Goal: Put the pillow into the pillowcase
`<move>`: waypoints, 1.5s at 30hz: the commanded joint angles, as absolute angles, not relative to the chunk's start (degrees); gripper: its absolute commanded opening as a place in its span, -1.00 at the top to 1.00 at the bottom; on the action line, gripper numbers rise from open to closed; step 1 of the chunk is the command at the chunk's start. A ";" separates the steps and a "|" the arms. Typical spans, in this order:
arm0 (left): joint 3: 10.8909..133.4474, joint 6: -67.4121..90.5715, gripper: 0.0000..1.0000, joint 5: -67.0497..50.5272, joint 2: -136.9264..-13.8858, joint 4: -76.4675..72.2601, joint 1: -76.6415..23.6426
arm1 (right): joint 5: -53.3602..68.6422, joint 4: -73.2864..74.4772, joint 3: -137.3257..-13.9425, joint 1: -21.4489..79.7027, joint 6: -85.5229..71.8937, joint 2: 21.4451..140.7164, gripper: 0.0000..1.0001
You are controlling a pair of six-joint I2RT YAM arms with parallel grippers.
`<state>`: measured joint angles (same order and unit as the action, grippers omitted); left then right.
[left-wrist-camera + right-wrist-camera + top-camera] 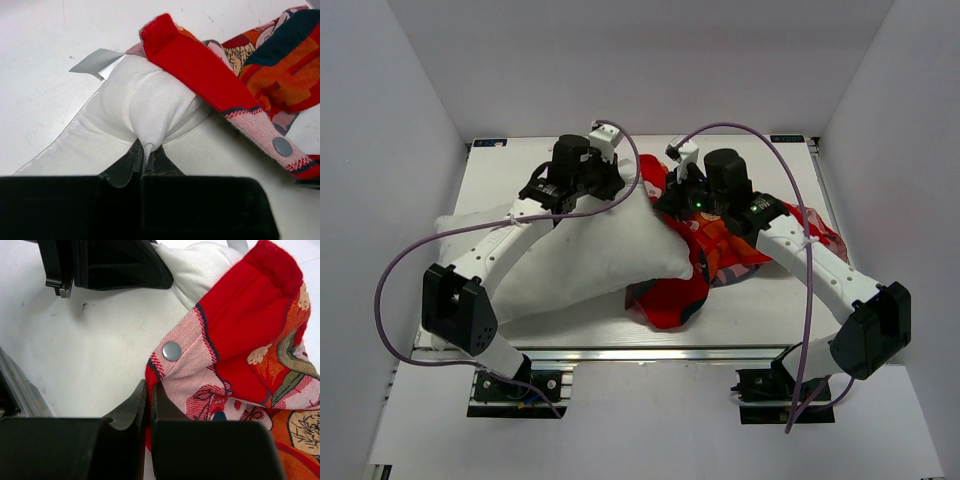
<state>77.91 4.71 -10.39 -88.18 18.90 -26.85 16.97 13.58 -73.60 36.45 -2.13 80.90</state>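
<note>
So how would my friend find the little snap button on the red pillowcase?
On the white table, find the bright red pillowcase lying beside the big white pillow. Along its opening edge, near the pillow's corner, runs a pale pink woven band. The snap button is the small flat grey disc on that band, the only plain grey spot showing on the cloth.
</note>
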 commanded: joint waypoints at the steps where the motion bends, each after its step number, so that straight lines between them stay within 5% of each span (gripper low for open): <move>1: 82.88 0.97 1.00 -12.21 -88.85 10.47 -25.84 | 15.91 11.16 -76.19 36.91 -1.59 81.12 1.00; 7: 80.87 0.97 1.00 -13.01 -94.04 8.35 -24.61 | 12.13 10.11 -77.17 36.83 0.09 85.51 1.00; 10: 78.15 1.84 0.98 -9.68 -95.71 8.88 -24.35 | 10.55 10.02 -77.25 36.65 2.90 85.08 0.74; 11: 77.35 2.28 0.85 -8.97 -95.89 8.96 -24.00 | 10.37 10.02 -77.26 36.22 3.34 84.38 0.65; 12: 76.47 2.63 0.42 -8.01 -95.80 9.05 -23.65 | 10.11 10.11 -77.17 36.04 3.69 83.94 0.59; 15: 74.36 3.87 -0.26 -6.86 -94.58 9.84 -20.84 | 9.32 10.72 -76.91 34.37 5.18 81.66 0.37; 18: 74.88 3.34 -0.47 -5.45 -91.69 12.20 -19.52 | 9.75 11.95 -76.29 31.74 5.62 78.93 0.24; 20: 76.54 2.03 -0.82 -5.19 -89.57 13.88 -19.42 | 9.93 12.65 -75.76 29.89 6.06 76.66 0.14; 30: 73.66 4.83 -0.96 -18.27 -71.29 24.08 -23.01 | 17.57 22.23 -60.33 26.54 9.06 66.45 0.04; 38: 61.09 8.79 -0.96 -2.94 -66.09 25.67 -46.03 | 14.77 19.08 -49.58 26.37 9.23 65.04 0.04; 45: 58.71 5.19 -0.96 13.32 -71.53 21.28 -49.40 | 14.41 15.74 -50.53 26.37 9.67 70.74 0.05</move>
